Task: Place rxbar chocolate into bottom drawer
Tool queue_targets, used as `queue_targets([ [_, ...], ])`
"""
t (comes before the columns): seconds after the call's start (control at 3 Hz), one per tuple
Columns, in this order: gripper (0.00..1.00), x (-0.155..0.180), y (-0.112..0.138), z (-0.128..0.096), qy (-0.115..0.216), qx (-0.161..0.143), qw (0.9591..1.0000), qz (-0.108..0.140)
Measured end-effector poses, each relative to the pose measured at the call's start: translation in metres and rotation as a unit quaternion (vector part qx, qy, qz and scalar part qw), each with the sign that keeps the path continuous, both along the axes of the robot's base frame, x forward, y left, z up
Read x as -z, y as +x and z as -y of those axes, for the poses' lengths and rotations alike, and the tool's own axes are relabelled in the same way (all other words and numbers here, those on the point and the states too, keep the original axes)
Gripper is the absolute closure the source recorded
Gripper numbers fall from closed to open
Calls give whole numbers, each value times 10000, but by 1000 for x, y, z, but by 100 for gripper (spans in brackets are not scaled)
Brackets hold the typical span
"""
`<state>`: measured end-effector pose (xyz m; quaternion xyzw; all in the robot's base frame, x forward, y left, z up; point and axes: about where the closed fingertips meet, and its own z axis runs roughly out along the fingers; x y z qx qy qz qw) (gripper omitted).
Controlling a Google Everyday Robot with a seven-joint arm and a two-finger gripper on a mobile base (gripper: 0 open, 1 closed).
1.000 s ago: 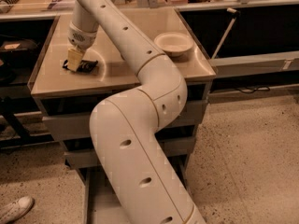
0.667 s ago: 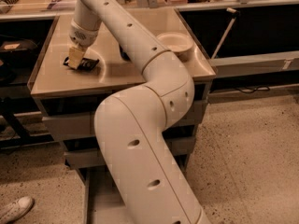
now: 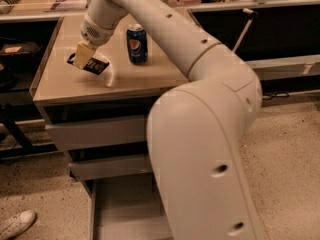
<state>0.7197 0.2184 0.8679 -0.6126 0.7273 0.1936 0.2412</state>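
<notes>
Far left of the Pepsi can (image 3: 136, 44) and well below it, a white shoe (image 3: 17, 224) rests on the speckled floor, clear of the work. On the tabletop (image 3: 65, 86), left of the can, the claw (image 3: 84, 55) points down and looks clenched on the rxbar chocolate (image 3: 94, 65). It grips the near-left end of the black wrapper, while the rest of the bar sticks out toward the can at a tilt. Whether the bar's far end touches the tabletop is hard to say.

The step in hand appears to be lifting the bar away. To do it well, the claw should rise straight up before any sideways travel, because the can stands just to the right and a swing that way could knock it over. The grip sits at one end, so the bar may pivot; slow, level motion would help.

Below the can, under the two upper drawers (image 3: 95, 131), the bottom drawer (image 3: 122, 209) is pulled out, its flat grey floor showing. The bulky arm (image 3: 200, 134), right of the can, hangs over part of that drawer. The descent should therefore come in over the open left part and release low.
</notes>
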Motion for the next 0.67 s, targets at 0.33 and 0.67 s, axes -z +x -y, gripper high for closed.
queue_targets([
  [0.33,100,-26,-38,9,397,107,9991,61],
  [0.67,100,2,-57,5,228,-34,9996,-136],
])
